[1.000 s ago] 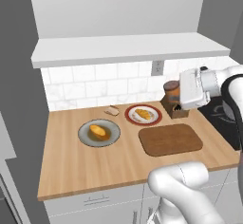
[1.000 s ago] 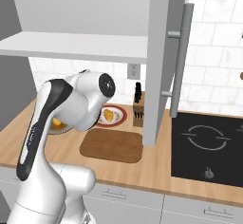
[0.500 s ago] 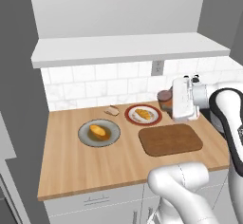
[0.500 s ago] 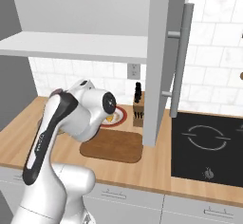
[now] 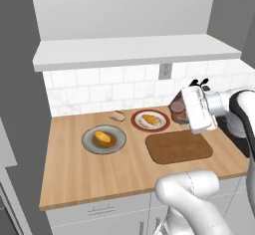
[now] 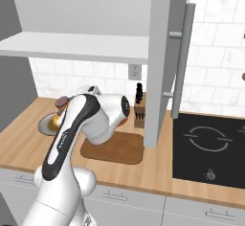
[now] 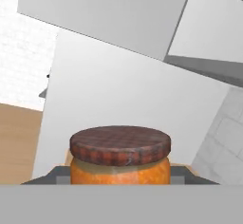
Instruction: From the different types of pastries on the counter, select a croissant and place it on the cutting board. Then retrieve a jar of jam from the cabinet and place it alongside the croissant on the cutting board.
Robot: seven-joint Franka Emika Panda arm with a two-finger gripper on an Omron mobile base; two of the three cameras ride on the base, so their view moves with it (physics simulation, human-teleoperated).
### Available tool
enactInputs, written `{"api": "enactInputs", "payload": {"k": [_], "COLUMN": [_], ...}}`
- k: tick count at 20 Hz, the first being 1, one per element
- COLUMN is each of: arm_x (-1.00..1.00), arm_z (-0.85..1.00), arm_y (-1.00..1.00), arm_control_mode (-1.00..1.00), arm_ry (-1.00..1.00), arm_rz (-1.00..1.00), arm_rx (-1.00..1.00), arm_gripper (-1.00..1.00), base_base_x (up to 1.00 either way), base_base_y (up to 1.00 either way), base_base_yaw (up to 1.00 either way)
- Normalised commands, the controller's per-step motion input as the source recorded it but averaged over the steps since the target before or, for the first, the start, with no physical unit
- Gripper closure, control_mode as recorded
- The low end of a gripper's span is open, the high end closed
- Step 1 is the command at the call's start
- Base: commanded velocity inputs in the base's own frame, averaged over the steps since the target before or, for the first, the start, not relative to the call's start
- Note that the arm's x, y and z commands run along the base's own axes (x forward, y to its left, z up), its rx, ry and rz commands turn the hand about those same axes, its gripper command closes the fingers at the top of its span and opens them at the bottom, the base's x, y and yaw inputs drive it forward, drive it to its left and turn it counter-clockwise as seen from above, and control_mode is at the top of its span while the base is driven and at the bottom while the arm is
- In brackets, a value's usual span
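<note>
claw pinching jar | swinging it down toward board at desk's right edge | croissant not yet on board

The counter bears two plates, a cutting board.

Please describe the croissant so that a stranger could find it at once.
On the wooden counter, left of the dark cutting board, stand two plates. The croissant lies on the red-rimmed plate near the wall: long, golden-yellow, unlike the rounder orange bun.
</note>
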Motion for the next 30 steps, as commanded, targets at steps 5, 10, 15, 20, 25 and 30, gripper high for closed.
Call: {"api": "enactInputs", "payload": {"k": [5, 10, 15, 20, 25, 30], "arm_x": [0.0, 0.0, 0.0, 0.02, 0.11, 0.39], "arm_z": [-0.24, -0.26, -0.23, -0.34, -0.17, -0.09], "arm_y": [-0.34, -0.18, -0.01, 0.0, -0.01, 0.0], "arm_control_mode": [-1.0, -1.0, -1.0, -1.0, -1.0, -1.0], "arm_ry": [0.19, 0.05, 0.0, 0.0, 0.14, 0.34], "arm_rz": [0.19, 0.01, 0.0, 0.0, 0.0, 0.0], "arm_rx": [0.0, 0.0, 0.0, 0.0, 0.0, 0.0], "arm_gripper": [1.0, 1.0, 1.0, 1.0, 1.0, 1.0], "base_base_x": [0.0, 0.0, 0.0, 0.0, 0.0, 0.0], "base_base_y": [0.0, 0.0, 0.0, 0.0, 0.0, 0.0], "base_base_yaw": [0.0, 0.0, 0.0, 0.0, 0.0, 0.0]}}
